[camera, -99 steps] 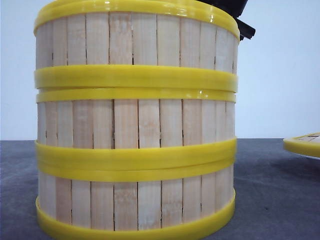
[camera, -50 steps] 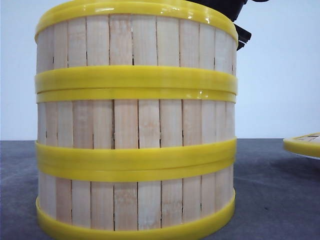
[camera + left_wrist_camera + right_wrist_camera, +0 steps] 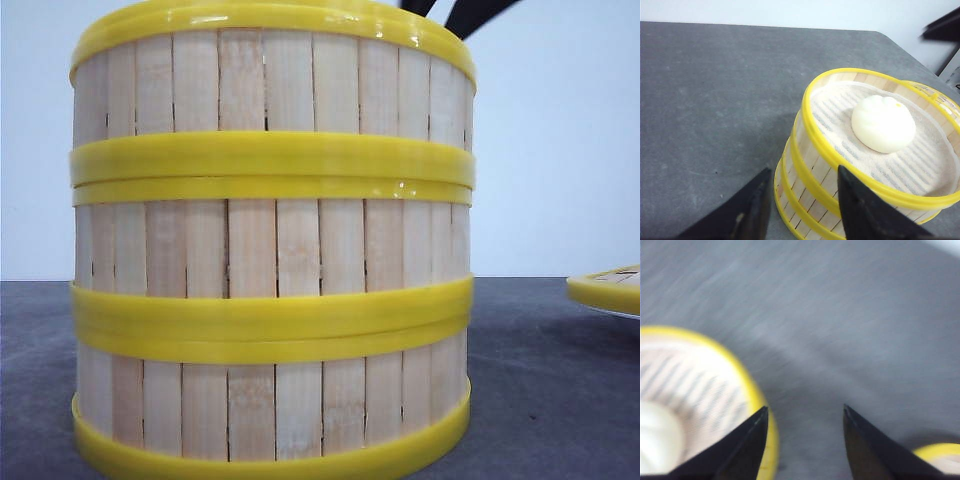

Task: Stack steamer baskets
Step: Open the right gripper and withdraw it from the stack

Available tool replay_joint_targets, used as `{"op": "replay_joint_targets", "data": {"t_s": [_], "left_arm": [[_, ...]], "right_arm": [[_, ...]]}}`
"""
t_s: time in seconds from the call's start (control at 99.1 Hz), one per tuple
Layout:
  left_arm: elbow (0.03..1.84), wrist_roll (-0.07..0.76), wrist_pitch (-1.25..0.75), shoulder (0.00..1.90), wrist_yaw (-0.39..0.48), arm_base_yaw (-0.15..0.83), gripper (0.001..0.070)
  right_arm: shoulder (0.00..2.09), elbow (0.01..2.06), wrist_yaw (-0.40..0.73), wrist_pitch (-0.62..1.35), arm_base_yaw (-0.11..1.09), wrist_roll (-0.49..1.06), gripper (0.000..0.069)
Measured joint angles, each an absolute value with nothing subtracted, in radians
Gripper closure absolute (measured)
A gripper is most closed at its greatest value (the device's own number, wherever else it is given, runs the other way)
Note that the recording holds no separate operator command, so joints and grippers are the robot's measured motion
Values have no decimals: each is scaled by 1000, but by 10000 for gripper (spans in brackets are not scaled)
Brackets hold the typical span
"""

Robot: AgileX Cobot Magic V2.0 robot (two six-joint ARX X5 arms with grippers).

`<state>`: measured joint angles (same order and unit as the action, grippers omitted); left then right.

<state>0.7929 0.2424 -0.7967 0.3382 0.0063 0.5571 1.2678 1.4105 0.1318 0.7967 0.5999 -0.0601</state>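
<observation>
Three steamer baskets (image 3: 270, 250) stand stacked in one tower that fills the front view. The top basket (image 3: 880, 145) has a pale slatted base and holds a white bun (image 3: 883, 123). My left gripper (image 3: 804, 169) is open, above and beside the stack, its fingers straddling the near wall without touching it. My right gripper (image 3: 805, 406) is also open and empty, with the top basket's rim (image 3: 760, 405) next to one finger; this view is blurred. Its two black fingers (image 3: 480, 12) show above the stack's far right rim in the front view.
A flat yellow-rimmed lid (image 3: 608, 288) lies on the grey table (image 3: 540, 380) to the right of the stack; its edge also shows as the yellow rim (image 3: 940, 452) in the right wrist view. A pale wall stands behind the table.
The right gripper has risen from the top basket's far right rim; its black body has left the front view, only the two fingers remain. The stack has not moved.
</observation>
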Motion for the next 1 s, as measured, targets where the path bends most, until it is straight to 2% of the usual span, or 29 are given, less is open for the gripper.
{"op": "replay_joint_targets", "data": {"t_s": [0.182,0.353,0.454,0.696,0.858,0.999], "left_arm": [[793,227,-795,338,6,557,472],[793,223,-776,338,6,557,472],[793,216,-775,338,6,557,472],[793,205,-774,338,6,557,472],[793,203,-775,338,6,557,472],[793,203,-774,338,6,557,472]], "right_arm": [[1113,1411,339,823,580,-62,404],[1048,1411,367,912,495,-76,404],[1061,1411,351,973,410,-83,404],[1118,1394,184,987,204,-83,404],[1150,1292,106,949,107,-83,404],[1180,1170,97,871,58,-84,404]]}}
